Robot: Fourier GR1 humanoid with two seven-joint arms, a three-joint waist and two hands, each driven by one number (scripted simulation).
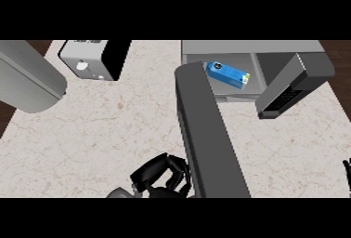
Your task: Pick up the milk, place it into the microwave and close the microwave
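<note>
Milk (pixel 227 74) lies inside the open microwave (pixel 240 47).
The left robot hand (pixel 162 177), fingers curled on nothing, is just beside the door (pixel 205 130); the state of the right robot hand (pixel 347 167) I cannot tell.

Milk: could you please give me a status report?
Left hand beside open microwave door, right hand at right edge. Milk inside microwave. Door not yet closed.

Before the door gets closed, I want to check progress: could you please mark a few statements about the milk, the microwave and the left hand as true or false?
1. The milk lies inside the microwave. True.
2. The microwave door is shut. False: it stands open, swung out toward the robot.
3. The left hand holds the milk. False: it is beside the door's near end, apart from the milk.
4. A white and black appliance stands left of the microwave. True.
</note>
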